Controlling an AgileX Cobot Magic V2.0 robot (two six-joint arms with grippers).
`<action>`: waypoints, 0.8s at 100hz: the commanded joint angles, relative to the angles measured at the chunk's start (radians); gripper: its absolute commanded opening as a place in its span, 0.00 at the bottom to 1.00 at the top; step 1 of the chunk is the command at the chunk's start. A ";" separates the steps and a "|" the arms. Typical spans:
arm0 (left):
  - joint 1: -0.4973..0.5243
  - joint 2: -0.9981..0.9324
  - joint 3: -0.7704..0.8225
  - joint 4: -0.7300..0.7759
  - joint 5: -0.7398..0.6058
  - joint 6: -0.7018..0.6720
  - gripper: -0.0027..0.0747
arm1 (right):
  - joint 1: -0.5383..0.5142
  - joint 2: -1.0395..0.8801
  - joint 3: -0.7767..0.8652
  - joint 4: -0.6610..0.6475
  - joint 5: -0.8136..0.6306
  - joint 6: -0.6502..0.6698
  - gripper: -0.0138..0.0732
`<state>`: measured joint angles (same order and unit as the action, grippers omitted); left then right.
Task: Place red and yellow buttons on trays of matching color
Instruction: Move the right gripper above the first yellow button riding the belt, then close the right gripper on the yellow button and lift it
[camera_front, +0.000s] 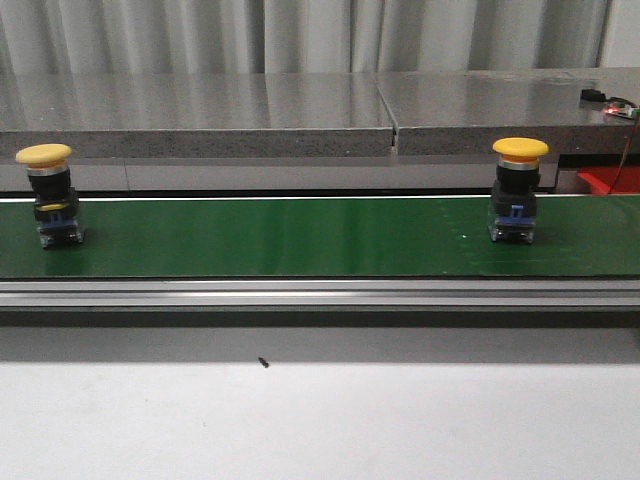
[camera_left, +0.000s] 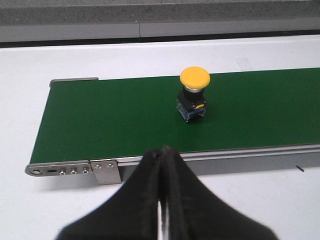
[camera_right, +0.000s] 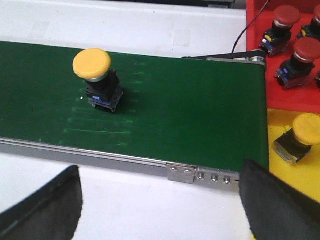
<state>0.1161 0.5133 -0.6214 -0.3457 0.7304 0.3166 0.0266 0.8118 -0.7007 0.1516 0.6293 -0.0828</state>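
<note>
Standing upright on green conveyor belt (camera_front: 300, 235): two yellow mushroom-capped push buttons, left (camera_front: 52, 195) and right (camera_front: 516, 190). Hovering short of it: left gripper (camera_left: 161, 165) pressed together, right gripper (camera_right: 160, 200) spread wide, holding nothing.

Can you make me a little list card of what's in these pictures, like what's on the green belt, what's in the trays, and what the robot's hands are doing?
belt: long green conveyor belt, two buttons standing upright on it
left button: yellow mushroom-cap push button, near the belt's left end
right button: second yellow mushroom-cap push button, toward the right end
red tray: red-capped buttons inside
yellow tray: one yellow button standing upright
left gripper: closed, empty
right gripper: open, empty
</note>
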 joint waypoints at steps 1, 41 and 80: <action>-0.007 0.001 -0.029 -0.028 -0.063 -0.004 0.01 | -0.002 0.109 -0.089 0.009 -0.034 -0.018 0.89; -0.007 0.001 -0.029 -0.028 -0.063 -0.004 0.01 | 0.079 0.455 -0.296 0.010 -0.015 -0.030 0.89; -0.007 0.001 -0.029 -0.028 -0.063 -0.004 0.01 | 0.093 0.643 -0.428 0.010 -0.012 -0.036 0.89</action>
<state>0.1161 0.5133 -0.6214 -0.3479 0.7304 0.3166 0.1194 1.4524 -1.0748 0.1539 0.6572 -0.1069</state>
